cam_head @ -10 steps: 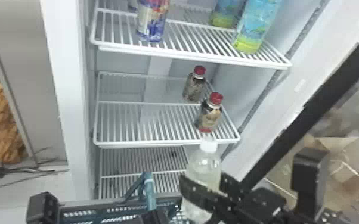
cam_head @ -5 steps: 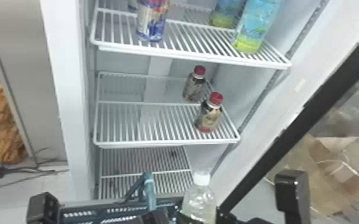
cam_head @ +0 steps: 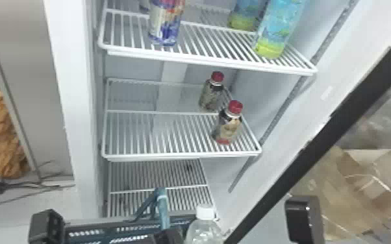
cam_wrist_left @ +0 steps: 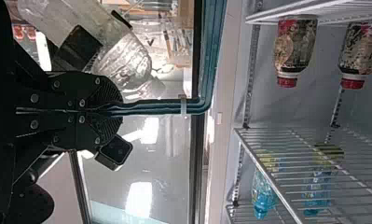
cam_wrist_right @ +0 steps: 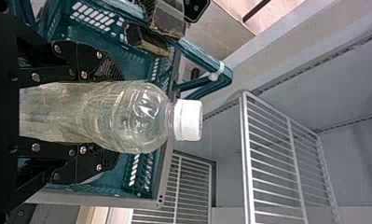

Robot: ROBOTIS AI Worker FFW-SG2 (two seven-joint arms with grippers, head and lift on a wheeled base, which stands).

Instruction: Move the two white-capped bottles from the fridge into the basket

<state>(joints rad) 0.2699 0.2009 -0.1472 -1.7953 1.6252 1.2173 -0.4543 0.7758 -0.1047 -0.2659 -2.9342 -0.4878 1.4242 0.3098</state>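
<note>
In the head view, my left gripper (cam_head: 169, 236) is at the basket's raised handle, low in the middle. The left wrist view has this gripper (cam_wrist_left: 114, 108) shut on the blue-green handle (cam_wrist_left: 151, 107). Part of my right gripper (cam_head: 303, 219) shows at lower right. A clear white-capped bottle (cam_head: 204, 231) stands at the right end of the basket (cam_head: 126, 224). In the right wrist view, my right gripper (cam_wrist_right: 110, 116) is shut on that bottle (cam_wrist_right: 137, 116), a finger on each side, with the cap (cam_wrist_right: 188, 120) free and the basket (cam_wrist_right: 123, 184) behind it.
Two red-capped bottles (cam_head: 228, 126) stand on the middle fridge shelf (cam_head: 182, 155). A can (cam_head: 165, 26) and blue-green bottles (cam_head: 277, 29) are on the upper shelf. The open fridge door's dark edge (cam_head: 305, 155) slants along the right.
The right gripper has carried the bottle down and a little left, from in front of the lower shelves to the basket's right end. The left gripper and the basket handle have not visibly moved.
</note>
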